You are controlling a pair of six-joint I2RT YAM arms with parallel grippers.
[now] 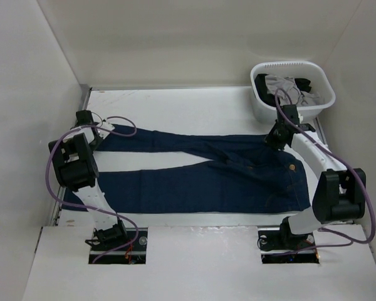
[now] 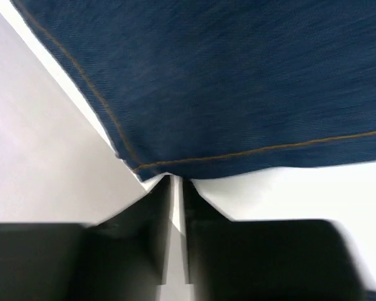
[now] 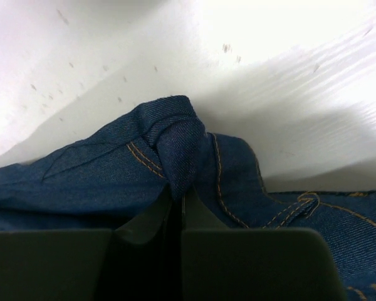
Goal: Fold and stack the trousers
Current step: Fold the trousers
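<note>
The dark navy jeans [image 1: 225,182] lie spread across the white table, waist to the right and legs to the left. My left gripper [image 1: 95,130] is at the hem of the far leg, at the table's left. In the left wrist view its fingers [image 2: 175,180] are closing at the hem corner of the jeans [image 2: 238,81], which lies on the table. My right gripper [image 1: 274,139] is at the far corner of the waist. In the right wrist view it [image 3: 177,191] is shut on a bunched fold of the denim [image 3: 175,144] near orange-stitched seams.
A white laundry basket [image 1: 263,103] stands at the back right corner, just behind my right gripper, holding a grey garment [image 1: 279,84] and a black garment [image 1: 304,84]. White walls close in the table on the left, back and right.
</note>
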